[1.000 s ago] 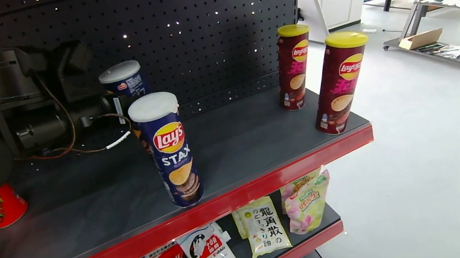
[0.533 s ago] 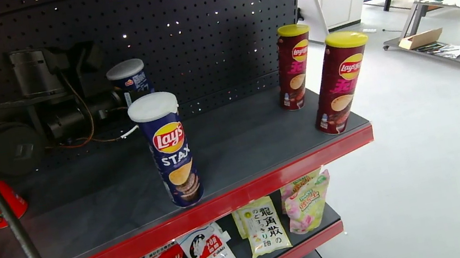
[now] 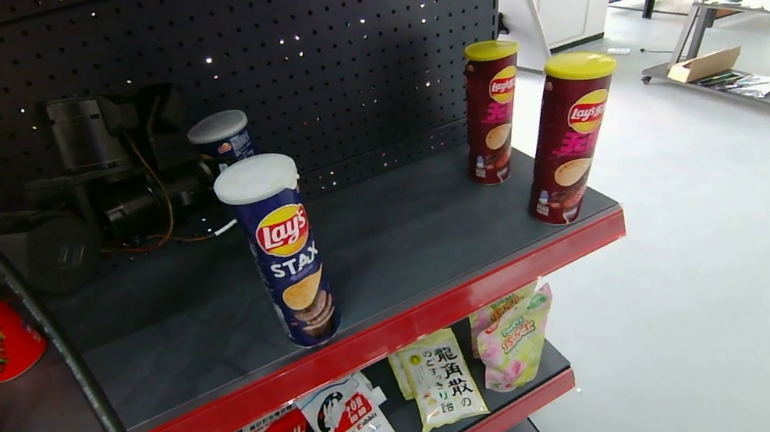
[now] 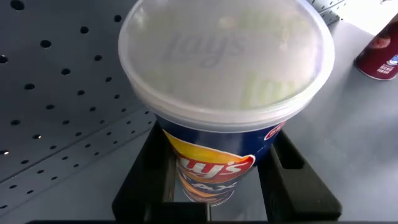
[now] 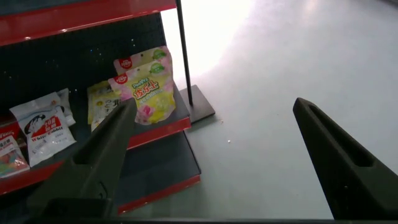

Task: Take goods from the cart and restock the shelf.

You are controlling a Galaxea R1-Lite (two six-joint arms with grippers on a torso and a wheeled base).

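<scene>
Blue can [image 3: 222,135] in left claw [image 4: 217,186], farther right

The head camera looks down at the shelf [image 3: 398,245] from near. The left wrist camera sits right above the blue can [image 4: 224,93] — the head sees it too, farther back. The right wrist camera looks low at snack bags [image 5: 146,87], shared with the head.

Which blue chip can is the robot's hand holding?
The back blue can, by the pegboard, in the left hand; the front blue can stands free.
</scene>
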